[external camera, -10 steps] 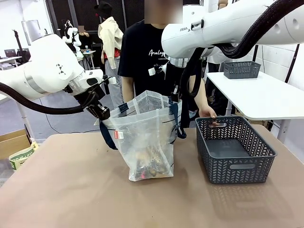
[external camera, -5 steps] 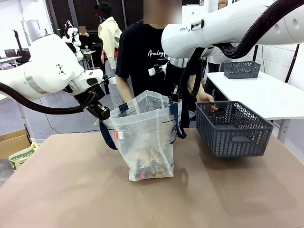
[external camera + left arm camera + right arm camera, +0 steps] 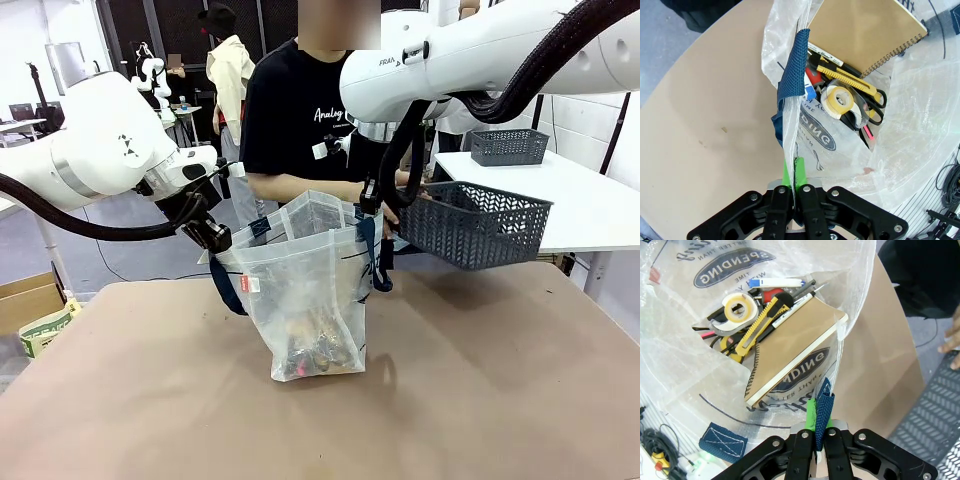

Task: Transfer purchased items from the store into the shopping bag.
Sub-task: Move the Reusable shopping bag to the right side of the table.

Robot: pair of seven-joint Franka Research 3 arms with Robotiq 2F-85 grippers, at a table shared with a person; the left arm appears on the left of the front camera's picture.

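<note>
The shopping bag (image 3: 305,300) stands on the tan table (image 3: 480,400) a little left of centre, and its mouth is open because the two arms stretch it between them. The left gripper (image 3: 792,186) has its green pads pressed together on the clear film of the left rim, just below a navy strap (image 3: 794,65), while the right gripper (image 3: 819,432) pinches the strap end at the far right rim. Held this way the mouth gapes upward, so things can drop in with nobody steadying the limp plastic. Bunched at the bottom lie a spiral notebook (image 3: 790,355) leaning on the wall, a tape dispenser (image 3: 737,310), a yellow utility knife (image 3: 760,322) and a pen (image 3: 777,282). The dark grey basket (image 3: 475,225) is off the table, held tilted at the far right by the person, whose hand (image 3: 951,340) shows beside its slotted wall. Its left end is near the bag's right rim and the right gripper. Its inside is turned from view, so I cannot tell whether anything is left in it. I judge the transfer close to done. The near half of the table and its right side are bare, so there is plenty of room there. The tight spot is between the basket's left end, the right arm's black cable and the bag rim, where a bump could tug the film from the pinch and let the mouth sag
</note>
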